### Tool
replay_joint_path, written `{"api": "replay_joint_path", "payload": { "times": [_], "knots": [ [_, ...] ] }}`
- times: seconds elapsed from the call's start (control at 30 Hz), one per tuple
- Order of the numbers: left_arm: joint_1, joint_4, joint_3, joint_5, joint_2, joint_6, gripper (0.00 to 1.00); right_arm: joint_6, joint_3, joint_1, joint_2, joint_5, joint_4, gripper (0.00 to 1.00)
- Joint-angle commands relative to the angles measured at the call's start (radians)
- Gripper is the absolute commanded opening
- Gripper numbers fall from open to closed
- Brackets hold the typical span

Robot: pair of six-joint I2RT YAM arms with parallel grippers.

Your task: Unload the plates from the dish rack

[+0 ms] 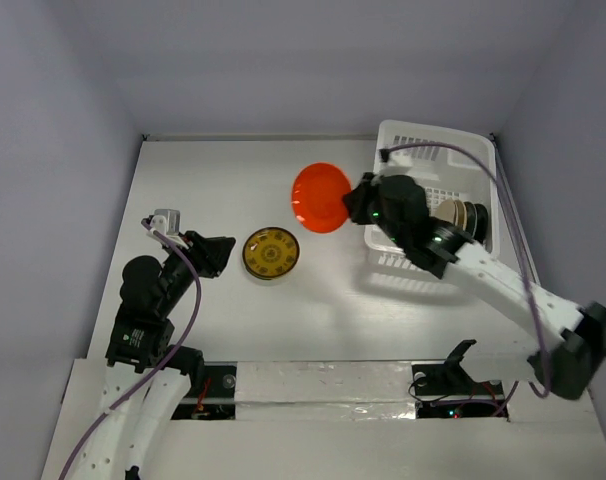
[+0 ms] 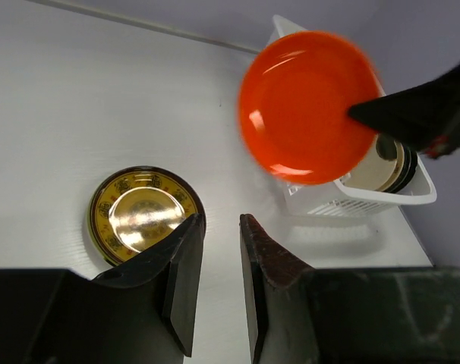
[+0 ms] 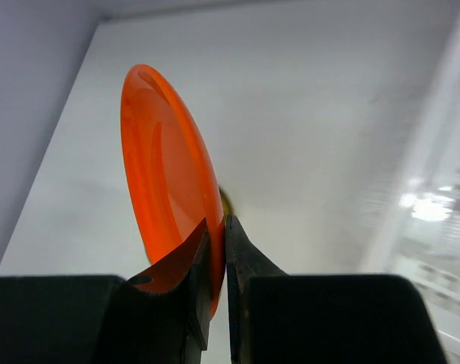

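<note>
My right gripper (image 1: 355,200) is shut on the rim of an orange-red plate (image 1: 320,197) and holds it on edge in the air, just left of the white dish rack (image 1: 438,138). The right wrist view shows the plate (image 3: 165,171) pinched between the gripper (image 3: 217,227) fingers. Cream and black plates (image 1: 461,217) stand on edge inside the rack. A black plate with a gold pattern (image 1: 271,253) lies flat on the table. My left gripper (image 1: 223,252) is open and empty just left of it; its wrist view shows the gripper (image 2: 218,221) beside that plate (image 2: 143,214).
The rack (image 2: 382,199) stands at the back right of the white table, near the right wall. Grey walls close the table on the left, back and right. The right arm's cable (image 1: 483,165) loops over the rack.
</note>
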State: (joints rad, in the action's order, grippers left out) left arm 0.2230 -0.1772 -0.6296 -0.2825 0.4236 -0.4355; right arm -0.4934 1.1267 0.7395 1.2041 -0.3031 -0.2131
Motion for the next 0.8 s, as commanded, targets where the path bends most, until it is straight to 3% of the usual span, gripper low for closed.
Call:
{"api": "replay_joint_path", "payload": {
  "times": [0.0, 0.17, 0.43, 0.67, 0.77],
  "knots": [
    [-0.017, 0.033, 0.002, 0.000, 0.007, -0.002, 0.23, -0.059, 0.082, 0.087, 0.207, 0.111, 0.201, 0.00],
    [-0.027, 0.036, 0.002, -0.006, 0.017, 0.000, 0.23, -0.118, 0.171, 0.126, 0.415, 0.130, 0.259, 0.00],
    [-0.027, 0.036, 0.002, -0.012, 0.017, 0.000, 0.23, -0.191, 0.145, 0.126, 0.564, 0.183, 0.291, 0.02],
    [-0.027, 0.036, 0.004, -0.011, 0.010, 0.000, 0.23, -0.206, 0.099, 0.126, 0.626, 0.210, 0.279, 0.24],
    [-0.027, 0.038, 0.004, -0.009, 0.007, 0.000, 0.23, -0.197, 0.081, 0.126, 0.585, 0.142, 0.248, 0.41]
  ]
}}
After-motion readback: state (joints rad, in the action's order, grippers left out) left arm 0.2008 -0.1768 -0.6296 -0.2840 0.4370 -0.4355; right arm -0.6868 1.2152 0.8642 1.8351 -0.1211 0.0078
